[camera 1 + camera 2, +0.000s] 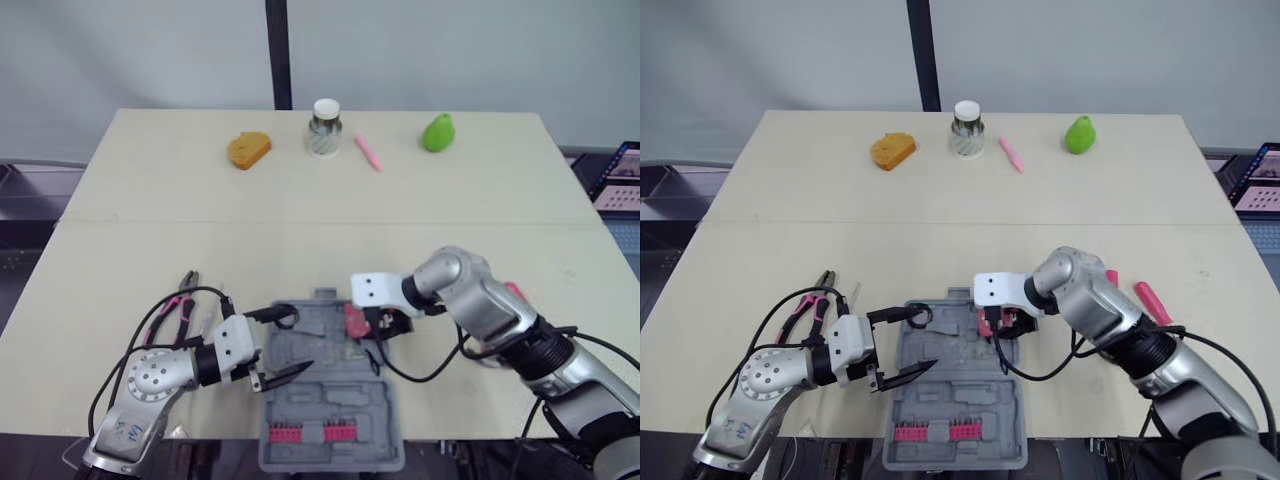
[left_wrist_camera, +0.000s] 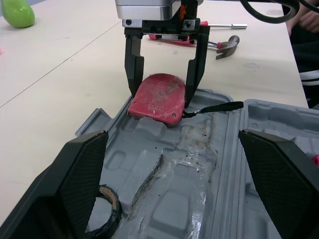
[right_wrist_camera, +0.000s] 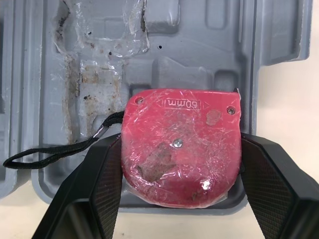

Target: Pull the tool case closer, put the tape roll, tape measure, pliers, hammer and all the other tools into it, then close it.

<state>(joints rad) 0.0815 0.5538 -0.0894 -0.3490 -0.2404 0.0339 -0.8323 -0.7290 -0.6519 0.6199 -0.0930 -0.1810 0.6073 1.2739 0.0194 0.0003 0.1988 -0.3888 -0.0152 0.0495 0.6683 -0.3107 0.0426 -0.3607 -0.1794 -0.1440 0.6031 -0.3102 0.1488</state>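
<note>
Red tape measure (image 3: pixel 182 147) clamped between the two black fingers of the right gripper (image 2: pixel 163 94), pinched on its narrow sides, broad face turned up toward the wrist. Held at the far right corner of the open grey tool case (image 1: pixel 330 395), lying at the near edge of the table (image 1: pixel 300 220), about in the middle. Tilted a little, lower edge touching or almost touching the moulded tray — cannot tell which. From the right wrist view, seen fully over the tray, with the black strap (image 3: pixel 45 157) lying loose on the tray beside it.

So, for the coming move: to the near left of the fingers, free tray space; directly below the measure, mostly tray. Probably no need to bring the measure further inward before letting go.

Left gripper (image 1: pixel 292 343) spread wide and holding nothing, hovering over the left half of the case, just beside the tape roll (image 2: pixel 112 216) already lying in the tray at its left side. Nearer to the pliers (image 1: pixel 180 310) — on the table just left of the case. Hammer (image 2: pixel 224 46) on the table to the right, beyond the right arm, so closer to the right gripper.
</note>
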